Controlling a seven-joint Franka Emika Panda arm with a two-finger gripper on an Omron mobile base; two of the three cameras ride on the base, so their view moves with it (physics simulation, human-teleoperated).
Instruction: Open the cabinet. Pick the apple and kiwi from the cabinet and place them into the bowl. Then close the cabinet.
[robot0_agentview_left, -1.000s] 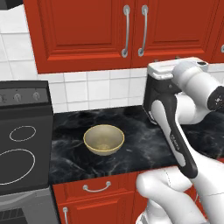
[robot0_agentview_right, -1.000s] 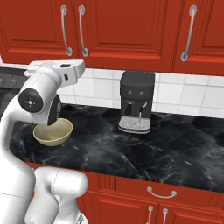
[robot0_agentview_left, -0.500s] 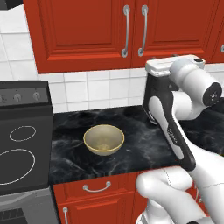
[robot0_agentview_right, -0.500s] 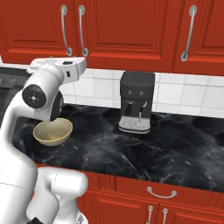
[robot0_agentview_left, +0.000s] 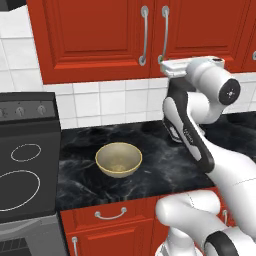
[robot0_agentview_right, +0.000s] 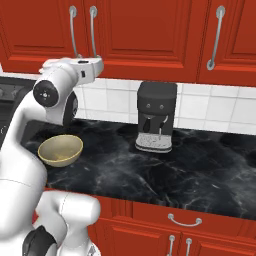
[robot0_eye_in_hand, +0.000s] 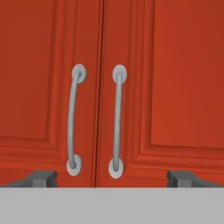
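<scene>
1. On the wall above the counter: cabinet (robot0_agentview_left: 100, 40), both panelled doors flush, seam w/ no gap in hand view. Apple + kiwi presumably inside; can't be seen.
2. Two vertical silver bar handles flank the seam: left handle (robot0_eye_in_hand: 72, 124), right handle (robot0_eye_in_hand: 116, 120). Hand view is squared up on them, both roughly centred.
3. Gripper (robot0_eye_in_hand: 111, 177): fingers spread wide, one fingertip (robot0_eye_in_hand: 41, 178) at each lower corner of hand view, nothing between them. No contact w/ either handle yet.
4. Base views: hand is raised to about the doors' bottom edge, pointing at the doors, just short of the handles.
5. Step in hand (judgement): approach for opening the cabinet; first step of task, nothing else done.
6. Next move calls for: pick one handle, shift sideways so the fingers straddle it, advance, pinch the bar, then pull along the door's hinge arc.
7. Bowl (robot0_agentview_left: 118, 160) below on black marble counter (robot0_agentview_right: 200, 165), left of the arm, empty inside. Coffee machine (robot0_agentview_right: 156, 116) stands further right, well apart from the bowl. Stove (robot0_agentview_left: 22, 175) just beside the counter on the left.
</scene>
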